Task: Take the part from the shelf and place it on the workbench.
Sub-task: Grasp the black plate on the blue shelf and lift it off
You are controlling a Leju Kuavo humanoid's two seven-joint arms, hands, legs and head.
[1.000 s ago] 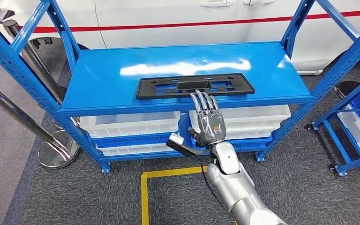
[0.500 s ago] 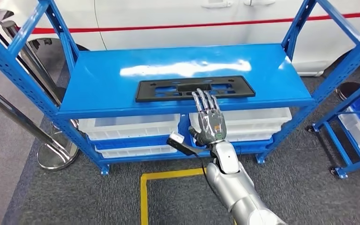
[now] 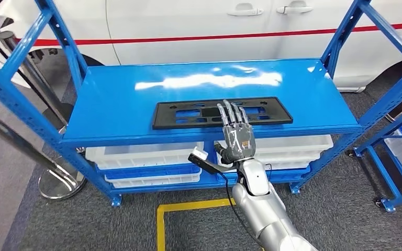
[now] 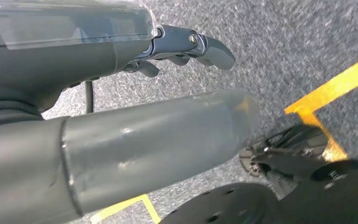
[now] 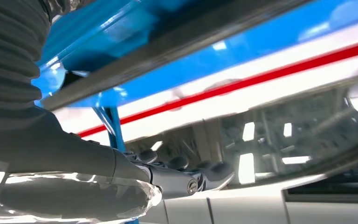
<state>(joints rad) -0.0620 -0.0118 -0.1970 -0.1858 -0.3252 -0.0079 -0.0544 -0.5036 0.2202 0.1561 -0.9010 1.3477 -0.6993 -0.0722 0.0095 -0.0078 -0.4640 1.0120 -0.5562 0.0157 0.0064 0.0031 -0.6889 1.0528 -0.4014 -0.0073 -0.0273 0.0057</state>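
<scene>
Right robot hand, fingers straight, over black part on shelf.

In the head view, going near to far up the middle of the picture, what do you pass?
Yellow floor marking → right robot hand → black part → bare blue shelf top → white car.

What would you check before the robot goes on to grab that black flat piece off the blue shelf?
1. Black plastic panel lies flat on the blue shelf, near its front edge: ok.
2. Right hand reaches the panel, fingers stretched out over its front edge: ok.
3. Right hand grips the panel: not ok, fingers are straight, nothing is held.
4. Fingertips touch the panel: cannot tell.
5. Left hand hangs over the grey carpet, holding nothing: ok.
6. Shelf top around the panel is bare: ok.
</scene>
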